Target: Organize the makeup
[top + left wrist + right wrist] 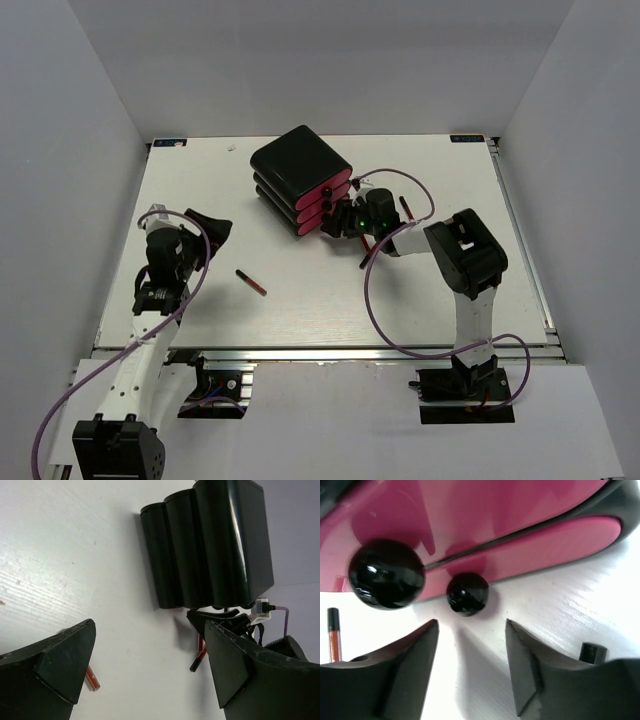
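A slim black-and-red lipstick tube (251, 282) lies on the white table between the arms; its end shows in the left wrist view (91, 677). A second tube (369, 254) lies under the right arm, also in the left wrist view (199, 658). A third tube (405, 208) lies behind the right wrist. My left gripper (216, 233) is open and empty, left of the first tube (150, 665). My right gripper (336, 221) is open and empty at the pink drawer fronts, just short of a small black knob (467, 594). In the right wrist view (471, 630) a tube (333, 635) lies at the left.
A black box with pink drawers (300, 178) stands at the back middle, its dark side seen in the left wrist view (210, 545). A larger black knob (386, 575) sits on the drawer above. A black cap end (592, 652) shows beside the right finger. Purple cables loop over both arms.
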{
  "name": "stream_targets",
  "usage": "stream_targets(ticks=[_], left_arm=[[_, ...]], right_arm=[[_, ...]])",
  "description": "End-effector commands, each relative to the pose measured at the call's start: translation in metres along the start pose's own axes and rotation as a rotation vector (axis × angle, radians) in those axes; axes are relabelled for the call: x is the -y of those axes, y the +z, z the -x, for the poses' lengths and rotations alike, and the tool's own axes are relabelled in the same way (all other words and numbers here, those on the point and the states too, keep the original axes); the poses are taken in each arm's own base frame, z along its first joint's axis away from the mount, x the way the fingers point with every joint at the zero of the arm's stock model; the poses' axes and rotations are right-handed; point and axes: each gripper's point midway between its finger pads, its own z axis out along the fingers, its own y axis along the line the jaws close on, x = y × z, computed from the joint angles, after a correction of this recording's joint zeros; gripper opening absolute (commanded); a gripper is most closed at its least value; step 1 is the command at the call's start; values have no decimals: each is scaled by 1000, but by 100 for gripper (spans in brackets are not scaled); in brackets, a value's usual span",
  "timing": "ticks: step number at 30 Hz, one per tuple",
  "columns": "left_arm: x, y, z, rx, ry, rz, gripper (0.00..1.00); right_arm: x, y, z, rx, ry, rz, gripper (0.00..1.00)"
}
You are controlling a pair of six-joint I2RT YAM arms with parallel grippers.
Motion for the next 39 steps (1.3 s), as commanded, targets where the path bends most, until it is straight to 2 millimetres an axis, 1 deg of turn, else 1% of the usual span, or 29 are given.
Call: stream_targets(ticks=[1,3,8,13,14,15,16,17,18,19,21,22,24,25,26,27,28,29,31,32,33,34,35,36,37,38,39], left_arm=[[-8,-7,-6,3,-55,16,98],[-11,-10,-8,4,-64,24,98],[-17,-13,-13,-11,-66,43,98],[-22,-16,-18,-18,-87,57,98],[-26,-15,-22,-25,-95,66,98],[-28,-16,-24,-27,-103,70,98],[-31,-15,-27,-30,-124,79,98],[-37,-15,-31,-36,-134,91,98],[-38,-14,-33,-35,-157,92,98],[-41,-14,-36,-40,-171,99,98],[-48,-12,-43,-52,-195,120,98],[-51,-11,-45,-58,-214,133,98],[-57,-11,-51,-76,-232,156,98],[-62,-9,-56,-92,-247,179,98],[-64,-9,-61,-110,-254,188,98],[-66,-8,-63,-121,-260,197,98],[-71,-6,-69,-141,-269,217,98],[-71,-5,-71,-154,-272,219,98],[-74,-4,-74,-168,-285,238,98],[-77,-2,-77,-183,-289,253,98],[-78,-2,-80,-196,-297,269,98],[-80,-2,-82,-210,-299,285,98],[-89,0,-90,-243,-303,327,98],[-90,0,-95,-270,-305,342,98],[-92,-1,-99,-297,-307,369,98],[-100,0,-107,-335,-312,417,98],[-104,-2,-112,-364,-310,446,98]], right_arm=[[-11,2,24,69,-10,48,66],[-12,6,30,78,-1,49,70],[-8,17,33,89,50,43,69],[-10,23,40,124,83,66,58],[-10,25,40,123,82,65,55],[-10,25,43,131,78,66,53],[-10,25,42,131,72,62,52],[-11,23,45,137,65,67,42],[-13,20,44,135,52,97,26],[-16,19,41,131,48,115,26],[-17,13,40,129,48,120,20],[-15,10,31,113,48,112,20],[-15,1,30,114,39,114,19],[-10,-4,19,94,50,101,18],[-13,-9,21,99,43,105,18],[-12,-13,18,95,38,103,18],[-6,-19,5,71,51,88,18],[-8,-25,6,75,50,90,18],[-6,-33,-3,57,57,81,18],[-5,-39,-10,43,60,78,21],[-5,-42,-13,33,48,79,29],[-5,-42,-15,27,39,88,30],[-11,-43,-15,13,24,118,40],[-14,-43,-15,3,4,135,45],[-14,-41,-13,-8,-45,143,55],[-15,-42,-19,-55,-52,150,58],[-17,-41,-11,-51,-85,153,60]])
